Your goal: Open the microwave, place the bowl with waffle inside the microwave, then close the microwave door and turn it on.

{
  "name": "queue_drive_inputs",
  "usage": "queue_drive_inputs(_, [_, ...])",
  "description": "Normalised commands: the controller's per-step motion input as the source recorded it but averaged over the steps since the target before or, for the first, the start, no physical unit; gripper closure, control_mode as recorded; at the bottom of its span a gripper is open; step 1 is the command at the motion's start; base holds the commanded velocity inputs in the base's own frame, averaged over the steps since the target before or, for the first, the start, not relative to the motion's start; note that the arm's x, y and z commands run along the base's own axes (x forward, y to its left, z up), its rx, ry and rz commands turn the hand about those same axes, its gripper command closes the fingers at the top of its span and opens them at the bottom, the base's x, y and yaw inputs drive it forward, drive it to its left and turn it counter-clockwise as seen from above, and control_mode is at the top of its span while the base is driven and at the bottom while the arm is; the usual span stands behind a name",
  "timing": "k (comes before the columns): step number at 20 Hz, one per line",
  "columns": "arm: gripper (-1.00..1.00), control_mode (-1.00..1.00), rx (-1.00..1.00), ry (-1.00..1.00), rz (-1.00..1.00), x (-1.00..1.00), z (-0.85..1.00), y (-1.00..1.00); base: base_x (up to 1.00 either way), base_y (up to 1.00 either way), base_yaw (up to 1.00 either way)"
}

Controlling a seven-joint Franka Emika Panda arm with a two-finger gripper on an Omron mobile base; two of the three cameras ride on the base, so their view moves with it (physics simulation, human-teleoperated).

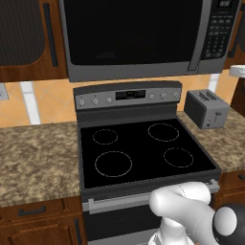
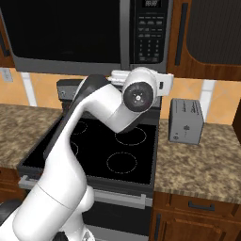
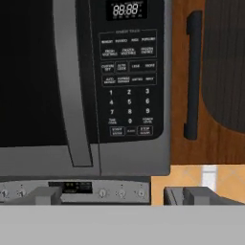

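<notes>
Nearest us, our pincer (image 3: 115, 196) hangs wide open, holding nothing, below the microwave's (image 1: 139, 36) lower right corner. Beyond, the microwave door (image 1: 129, 31) is shut; its handle (image 3: 72, 86) sits beside the button panel (image 3: 128, 81), so we risk pressing keys or slipping off.

Counter: speckled brown granite (image 1: 33, 153) on both sides of my stove (image 1: 143, 153).
Cabinets: dark brown wood (image 3: 210, 81), black handles.
Wall: orange tile backsplash (image 1: 48, 103).
Toaster: grey (image 1: 206, 108), on my right-hand counter.
</notes>
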Motion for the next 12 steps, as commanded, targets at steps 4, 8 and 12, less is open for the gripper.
queue_drive_inputs(4, [-1.00,-1.00,0.01,0.00,0.00,0.37,0.00,0.00,0.00,0.00,0.00])
queue_drive_inputs(8, [-1.00,-1.00,0.00,0.00,0.00,0.49,0.00,0.00,0.00,0.00,0.00])
queue_drive_inputs(12, [-1.00,-1.00,0.00,0.00,0.00,0.53,-0.01,0.00,0.00,0.00,0.00])
